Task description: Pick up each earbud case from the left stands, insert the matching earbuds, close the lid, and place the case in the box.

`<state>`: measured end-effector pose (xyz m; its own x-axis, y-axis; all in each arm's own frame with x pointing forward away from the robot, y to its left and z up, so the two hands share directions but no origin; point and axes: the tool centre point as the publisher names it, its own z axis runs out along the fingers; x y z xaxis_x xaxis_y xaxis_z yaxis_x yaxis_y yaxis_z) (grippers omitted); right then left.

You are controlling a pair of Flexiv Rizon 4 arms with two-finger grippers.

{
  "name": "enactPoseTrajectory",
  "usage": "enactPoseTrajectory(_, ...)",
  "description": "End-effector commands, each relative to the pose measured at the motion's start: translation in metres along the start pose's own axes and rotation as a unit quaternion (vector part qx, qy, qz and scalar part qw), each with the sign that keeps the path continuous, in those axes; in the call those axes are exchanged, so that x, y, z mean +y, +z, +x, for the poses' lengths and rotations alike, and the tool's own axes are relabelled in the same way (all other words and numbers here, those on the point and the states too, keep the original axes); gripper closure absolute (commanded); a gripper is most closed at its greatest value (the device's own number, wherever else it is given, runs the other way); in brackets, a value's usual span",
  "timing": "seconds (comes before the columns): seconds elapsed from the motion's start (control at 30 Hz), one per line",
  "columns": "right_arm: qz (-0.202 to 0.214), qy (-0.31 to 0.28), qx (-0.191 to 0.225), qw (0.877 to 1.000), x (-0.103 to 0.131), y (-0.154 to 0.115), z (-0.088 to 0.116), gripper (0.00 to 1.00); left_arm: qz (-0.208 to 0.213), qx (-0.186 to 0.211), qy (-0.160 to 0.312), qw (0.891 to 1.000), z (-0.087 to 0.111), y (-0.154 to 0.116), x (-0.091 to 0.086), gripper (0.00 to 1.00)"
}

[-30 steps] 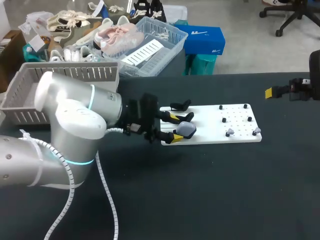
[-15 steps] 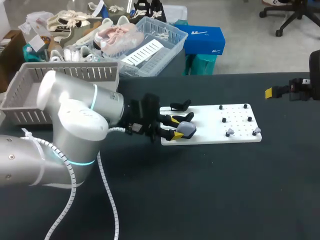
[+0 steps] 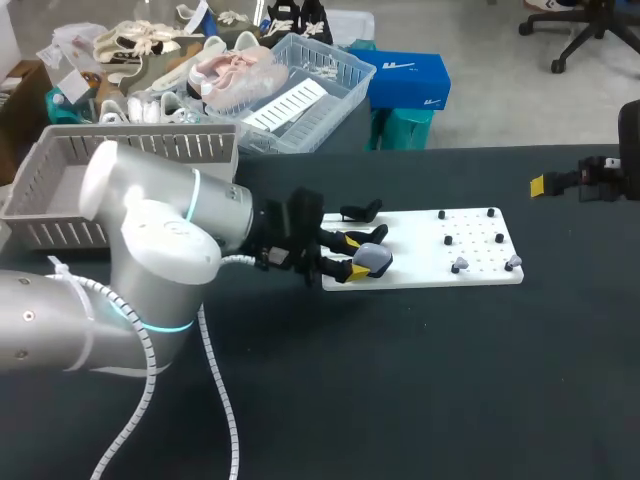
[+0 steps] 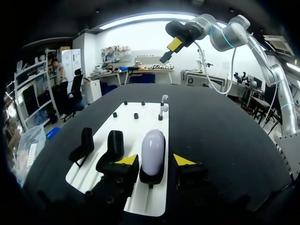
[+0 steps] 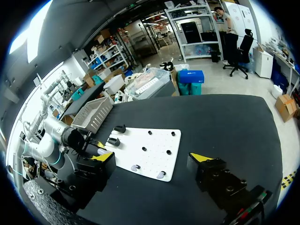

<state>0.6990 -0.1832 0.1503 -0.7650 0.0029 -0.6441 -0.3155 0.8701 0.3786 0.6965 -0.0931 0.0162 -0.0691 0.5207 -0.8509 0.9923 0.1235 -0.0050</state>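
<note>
The grey slatted basket (image 3: 60, 175) is sitting at the far left corner of the table (image 3: 420, 400). The left arm (image 3: 150, 250) is covering part of its inside, so I cannot tell what is lying in it.

A flat white board (image 3: 410, 235) is lying near the middle of the table, toward the far side, and it is carrying everything else. Small black pegs (image 3: 447, 240) are standing on its right half, with two pale earbuds (image 3: 459, 264) resting by its near right edge. Its left half is holding black stands. The earbud case (image 4: 152, 149) is sitting in the nearest of these, close to the board's near left corner and just inside its near edge. Two more black stands (image 4: 112, 144) are standing farther back on that left end.

Dark tabletop is lying open along the whole near side and to the right of the board. The left end of the board is crowded by the left arm reaching in from the left.

The case is showing as a smooth, rounded, pale lilac pebble, leaning in its black cradle. I cannot tell whether a lid seam is showing.

The left gripper (image 4: 154, 160) is straddling the case, one yellow tip on each side. Its fingers are standing spread, with a sliver of white board showing between the case and the fingers.

The right gripper (image 5: 152, 157) is hanging by the table's far right edge, well apart from the board, its fingers spread wide.
</note>
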Motion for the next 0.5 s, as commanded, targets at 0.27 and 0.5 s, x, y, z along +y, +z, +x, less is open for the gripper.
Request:
enactPoseTrajectory(0.27,-0.001,-0.001,0.0,1.0,-0.0008,0.0006,0.0,0.0,0.001,0.003,-0.008,1.0,-0.0018,0.0045,0.0056,0.89)
enactPoseTrajectory(0.5,-0.001,-0.001,0.0,1.0,-0.0008,0.0006,0.0,0.0,0.0,0.005,-0.008,1.0,-0.0014,0.0036,0.0056,0.8)
